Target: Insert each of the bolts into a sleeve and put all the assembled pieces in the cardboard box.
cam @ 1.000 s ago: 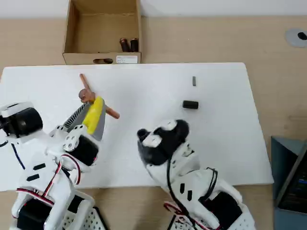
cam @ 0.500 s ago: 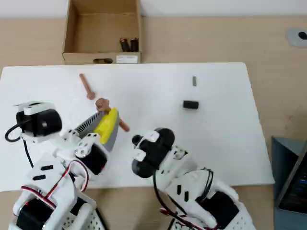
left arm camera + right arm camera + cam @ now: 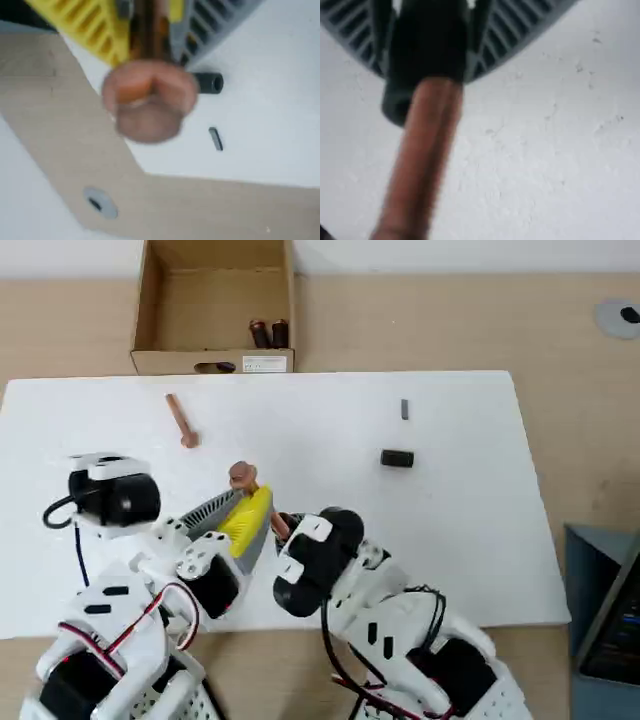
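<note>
The left gripper (image 3: 244,494) is clamped on a copper bolt (image 3: 243,477) just below its head. It holds the bolt well away from the cardboard box (image 3: 145,300), on the side nearer the arms. The right gripper (image 3: 287,530) is closed around a black sleeve (image 3: 427,45), and the bolt's shaft meets the sleeve's mouth, so the insertion looks to be under way.

The main risk is misalignment. If the shaft goes in at an angle (both parts hang in the air with nothing to steady them), it could jam, twist in the fingers, or push the sleeve out of the right gripper's hold. Letting go of either part too soon would probably drop it.

How far the shaft sits inside the sleeve is hidden, and from above the right arm covers most of the joint.

Two finished pieces (image 3: 268,333) lie inside the box against its front wall. A loose bolt (image 3: 181,420) rests just outside that wall. A spare sleeve (image 3: 397,458) and a small dark pin (image 3: 404,409) lie farther off to one side.
</note>
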